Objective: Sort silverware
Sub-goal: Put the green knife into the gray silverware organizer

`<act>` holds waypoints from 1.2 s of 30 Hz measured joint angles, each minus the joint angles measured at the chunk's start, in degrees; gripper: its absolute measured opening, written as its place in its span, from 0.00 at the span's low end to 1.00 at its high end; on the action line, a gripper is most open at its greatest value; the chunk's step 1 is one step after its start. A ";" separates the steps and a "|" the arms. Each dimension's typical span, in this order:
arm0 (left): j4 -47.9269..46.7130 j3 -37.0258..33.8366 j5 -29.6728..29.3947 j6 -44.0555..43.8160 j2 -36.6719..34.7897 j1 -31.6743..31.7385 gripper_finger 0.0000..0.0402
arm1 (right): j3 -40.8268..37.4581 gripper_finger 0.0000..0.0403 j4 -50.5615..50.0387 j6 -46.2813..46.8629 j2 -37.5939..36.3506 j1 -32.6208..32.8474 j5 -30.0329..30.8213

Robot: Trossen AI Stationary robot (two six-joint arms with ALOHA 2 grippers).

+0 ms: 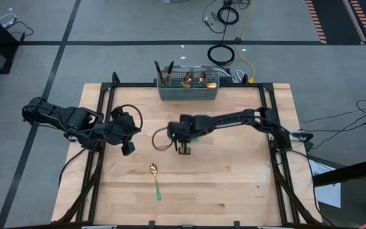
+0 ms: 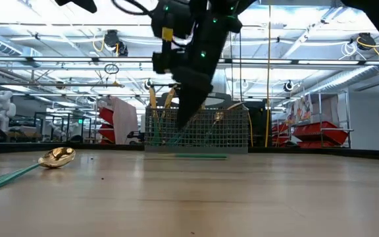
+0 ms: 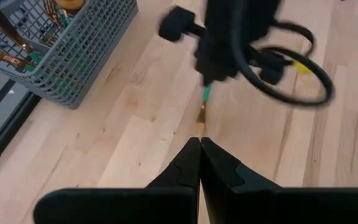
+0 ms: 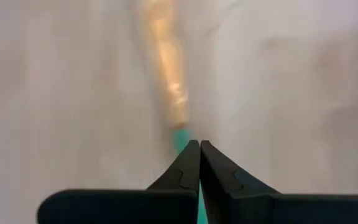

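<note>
Lying nearest the front edge of the pale wood-plank table (image 1: pixel 234 191), a spoon (image 1: pixel 154 178) rests flat, gold bowl toward the middle, teal handle toward the front; low view shows it at left on the bare wood. Mid-table, right gripper (image 1: pixel 183 150) points down, fingers pressed together, empty, above the teal handle of a gold-headed piece (image 4: pixel 166 68), type unclear; it lies on the wood. Left gripper (image 1: pixel 128 149) sits just left of it, fingers pressed together, holding nothing, aimed at the right arm. Black metal frame (image 1: pixel 100 121) runs along both table sides. At the far edge a grey wire-mesh basket (image 1: pixel 188 93) holds more gold-and-teal silverware (image 1: pixel 194 79) standing upright. Beyond: grey floor (image 1: pixel 107 25) with black cables (image 1: pixel 221 54) and a yellow one, striped tape at top right. Low view past the table shows a workshop hall with ceiling trusses, red bins (image 2: pixel 318 135) and racks.
</note>
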 joint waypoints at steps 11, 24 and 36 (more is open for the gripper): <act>0.04 0.00 -0.37 0.00 0.00 -0.02 0.03 | 0.24 0.02 5.31 -6.17 -5.24 -3.24 -5.76; 0.19 -1.80 -3.03 -0.38 -0.02 -0.01 0.03 | 0.39 0.47 4.41 -15.04 2.88 0.20 -10.29; 1.66 -7.73 -3.02 -3.41 0.00 -0.02 0.03 | 1.22 0.42 -5.06 -20.23 8.34 -2.65 -8.50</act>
